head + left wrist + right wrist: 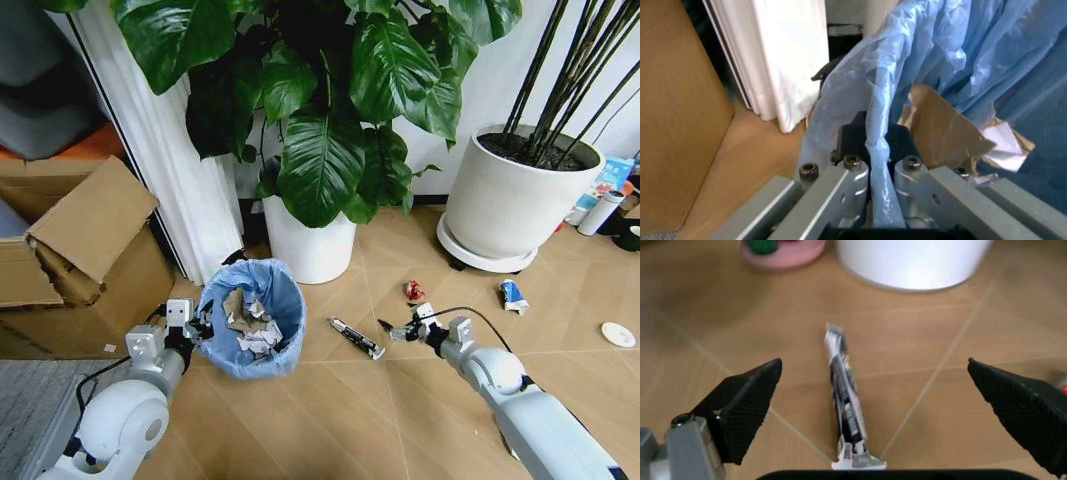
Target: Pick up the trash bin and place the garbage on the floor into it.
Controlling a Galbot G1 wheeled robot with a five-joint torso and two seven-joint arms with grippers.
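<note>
Now, starting at my far left, I see a stack of cardboard boxes against the white curtain. Just in front of them my left gripper is at the near-left rim of the trash bin. In the left wrist view its two fingers are closed on a fold of the light-blue bag at the rim, one finger outside and one inside. The bin stands on the wooden floor, just in front of the smaller white plant pot, and it already contains torn brown cardboard and white paper scraps.

Moving right, a thin dark-and-white tube lies flat on the floor between the bin and my right gripper. That gripper hovers just beside the tube's right end, and in the right wrist view its black ribbed fingers are spread wide apart with the tube lying lengthwise between them, untouched.

Further right, a small red wrapper sits on the floor just beyond the gripper, then a white-and-blue tube near the large white plant pot. A white round lid lies at the right edge, well apart from the bin. A white thermos stands to the right of the big pot.
</note>
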